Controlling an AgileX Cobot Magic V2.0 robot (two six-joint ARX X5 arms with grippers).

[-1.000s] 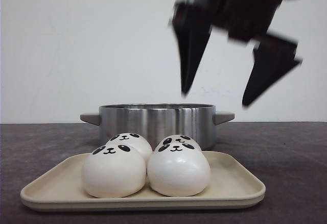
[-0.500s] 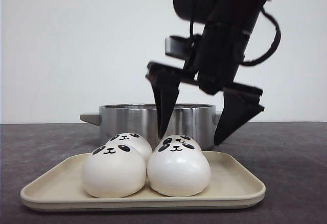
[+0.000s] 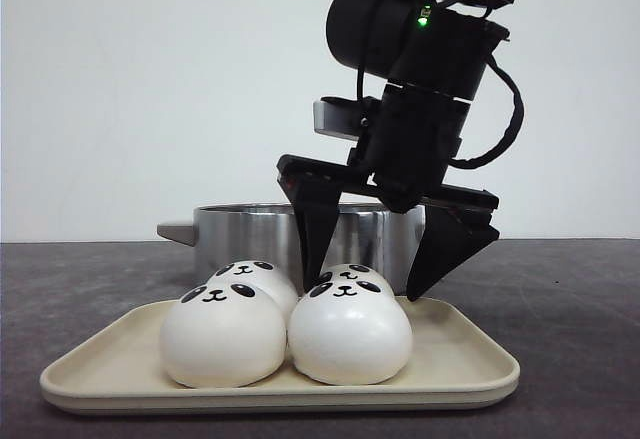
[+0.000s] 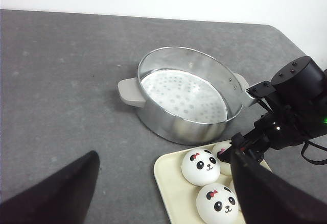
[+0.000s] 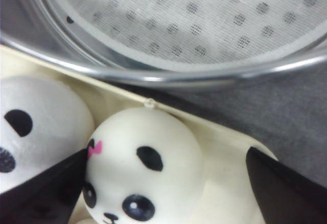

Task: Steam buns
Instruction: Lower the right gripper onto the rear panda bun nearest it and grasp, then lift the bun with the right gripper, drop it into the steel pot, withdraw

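Observation:
Four white panda-face buns sit close together on a beige tray (image 3: 460, 364): front left (image 3: 222, 334), front right (image 3: 350, 334), back left (image 3: 255, 277), back right (image 3: 352, 275). My right gripper (image 3: 362, 294) is open and low over the tray, its fingers on either side of the back right bun (image 5: 148, 163). One finger (image 5: 46, 188) is at the bun's pink-bow side, the other (image 5: 286, 188) stands apart from it. My left gripper (image 4: 163, 183) is open and empty, high above the table beside the tray. It is out of the front view.
A steel pot (image 3: 250, 234) with two grey handles stands just behind the tray; a white perforated liner (image 4: 184, 94) lies inside it. The dark grey table (image 4: 61, 81) ends at a white wall. The right arm (image 4: 294, 106) hangs over the tray's far side.
My right gripper has come down from high above the pot to around the back right bun, still open. The buns and the tray have not moved.

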